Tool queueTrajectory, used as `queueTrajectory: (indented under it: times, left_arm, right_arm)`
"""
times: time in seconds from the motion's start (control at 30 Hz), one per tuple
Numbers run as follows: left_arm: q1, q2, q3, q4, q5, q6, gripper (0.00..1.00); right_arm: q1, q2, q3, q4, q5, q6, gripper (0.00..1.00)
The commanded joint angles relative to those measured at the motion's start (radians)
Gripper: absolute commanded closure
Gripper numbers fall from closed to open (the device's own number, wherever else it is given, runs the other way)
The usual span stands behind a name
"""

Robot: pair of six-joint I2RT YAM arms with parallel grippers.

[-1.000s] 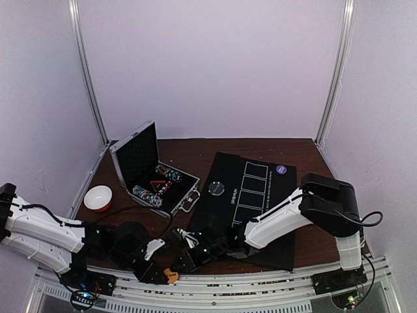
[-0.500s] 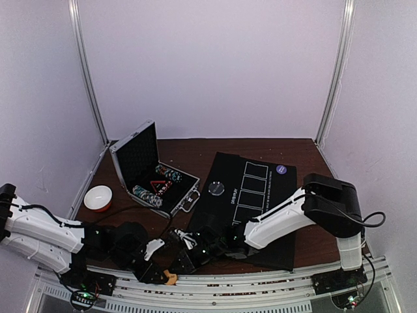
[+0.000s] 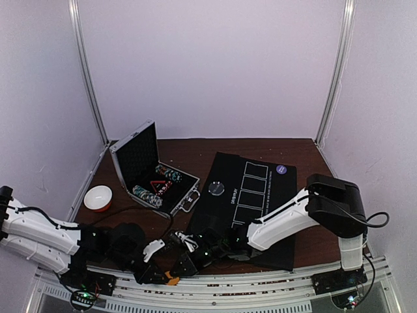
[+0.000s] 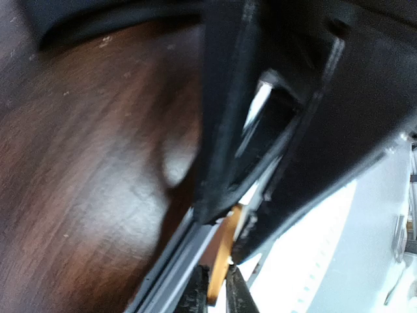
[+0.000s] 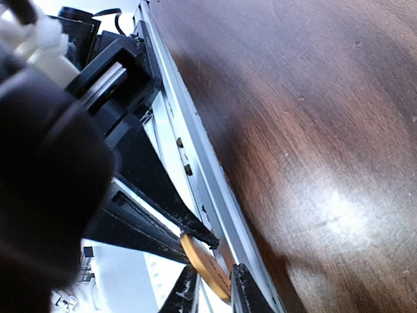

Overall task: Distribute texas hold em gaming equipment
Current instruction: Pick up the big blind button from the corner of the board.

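An orange button disc (image 3: 171, 280) hangs over the table's near edge, held edge-on by both grippers. In the left wrist view my left gripper (image 4: 217, 295) is shut on the orange disc (image 4: 222, 257), with the right gripper's black fingers (image 4: 221, 130) clamped on its upper part. In the right wrist view my right gripper (image 5: 214, 291) is shut on the same disc (image 5: 205, 264), and the left gripper's fingers (image 5: 163, 208) come in from the upper left. Poker chips (image 3: 168, 175) lie in the open silver case (image 3: 138, 156). A purple disc (image 3: 281, 169) and a black disc (image 3: 216, 188) sit on the black mat (image 3: 260, 195).
A red-and-white bowl (image 3: 98, 197) stands on the left of the brown table. The aluminium rail (image 5: 195, 163) runs along the near edge right beside both grippers. The case's handle (image 3: 191, 199) points toward the mat.
My left gripper has closed onto the orange disc. Both grippers and the disc have shifted slightly toward the near edge.
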Motion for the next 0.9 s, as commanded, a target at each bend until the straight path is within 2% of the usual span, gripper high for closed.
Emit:
queueTrajectory:
  times: [0.0,0.27,0.43,0.63,0.73,0.87]
  left_arm:
    - [-0.006,-0.016,-0.014,0.064,-0.009,0.011,1.0]
    - [-0.007,-0.08,-0.021,0.048,-0.003,0.019,1.0]
    - [-0.007,-0.206,-0.015,0.058,-0.014,0.027,1.0]
    - [-0.007,-0.324,0.035,0.016,-0.038,0.038,1.0]
    - [-0.007,-0.305,0.116,-0.036,-0.031,0.084,1.0]
    - [-0.007,-0.256,0.219,-0.045,-0.005,0.121,1.0]
  right_arm:
    - [0.034,-0.016,-0.017,0.018,-0.061,-0.01,0.81]
    - [0.017,-0.062,-0.077,0.062,-0.089,-0.048,0.81]
    - [0.016,-0.125,-0.094,0.056,-0.11,-0.134,0.81]
    - [0.0,-0.262,-0.159,0.087,-0.063,-0.217,0.7]
    - [-0.018,-0.344,-0.193,0.093,-0.027,-0.25,0.62]
    - [-0.043,-0.451,-0.227,0.091,0.025,-0.295,0.6]
